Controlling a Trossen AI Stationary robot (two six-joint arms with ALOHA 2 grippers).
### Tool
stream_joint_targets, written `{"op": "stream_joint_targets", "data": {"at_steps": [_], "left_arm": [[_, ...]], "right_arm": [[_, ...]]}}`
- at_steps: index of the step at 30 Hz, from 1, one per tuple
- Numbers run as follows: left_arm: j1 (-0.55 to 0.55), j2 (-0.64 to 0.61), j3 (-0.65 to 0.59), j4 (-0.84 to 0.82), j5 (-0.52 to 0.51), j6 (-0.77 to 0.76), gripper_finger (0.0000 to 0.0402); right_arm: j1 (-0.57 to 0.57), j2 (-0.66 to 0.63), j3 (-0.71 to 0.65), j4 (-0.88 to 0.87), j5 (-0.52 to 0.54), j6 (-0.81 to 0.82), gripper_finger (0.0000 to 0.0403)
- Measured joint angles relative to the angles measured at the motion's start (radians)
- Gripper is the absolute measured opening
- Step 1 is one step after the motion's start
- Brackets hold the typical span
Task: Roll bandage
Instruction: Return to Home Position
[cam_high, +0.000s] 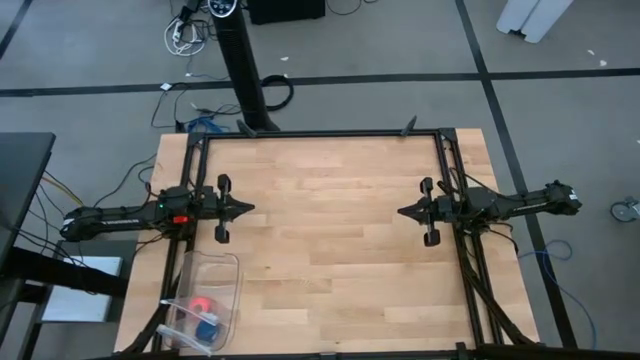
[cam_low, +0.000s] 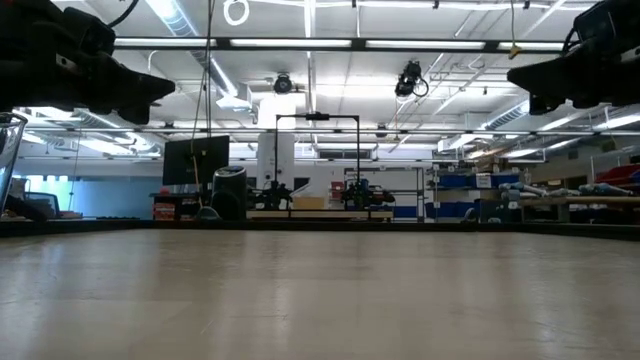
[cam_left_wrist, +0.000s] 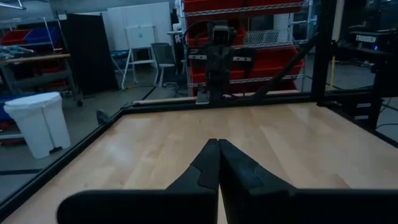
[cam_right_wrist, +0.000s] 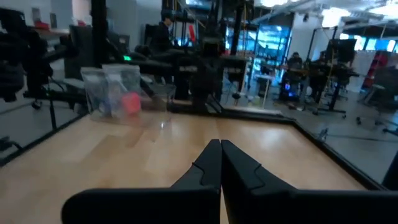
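Left tool (cam_high: 249, 208), right tool (cam_high: 401, 211) pinched; bandage (cam_high: 203, 304) rolled compact.

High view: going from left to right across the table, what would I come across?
Clear bin holding the pink bandage → left arm's shut fingers → bare wooden table → right arm's shut fingers.
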Motion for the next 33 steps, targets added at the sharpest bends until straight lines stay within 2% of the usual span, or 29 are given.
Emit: {"op": "stream_joint_targets", "data": {"at_steps": [4,10,14,18,21,24,30,33], "left_arm": [[0.011,0.0,0.0,-0.007,-0.003,0.018,0.0009],[0.087,0.0,0.0,-0.007,0.061,0.029,0.0009],[0.166,0.0,0.0,-0.001,0.168,0.009,0.0009],[0.235,0.0,0.0,-0.001,0.218,0.003,0.0009],[0.268,0.0,0.0,0.001,0.224,0.0,0.0009],[0.286,0.0,0.0,0.02,0.235,0.001,0.0009],[0.312,-0.049,0.0,-0.024,0.226,0.014,0.0009],[0.323,-0.109,-0.001,-0.097,0.205,0.026,0.001]], "right_arm": [[0.0,-0.085,0.0,-0.147,0.084,0.018,0.0],[-0.005,-0.116,0.001,-0.146,0.071,-0.01,0.0],[-0.031,-0.117,0.001,-0.147,-0.012,0.005,0.0],[-0.096,-0.117,-0.001,-0.154,-0.087,0.02,0.0],[-0.162,-0.117,-0.001,-0.176,-0.153,0.031,0.0],[-0.224,-0.112,-0.001,-0.175,-0.174,0.041,0.0],[-0.258,-0.117,0.034,-0.272,-0.144,0.038,0.0],[-0.258,-0.116,0.023,-0.235,-0.1,0.024,0.0]]}}
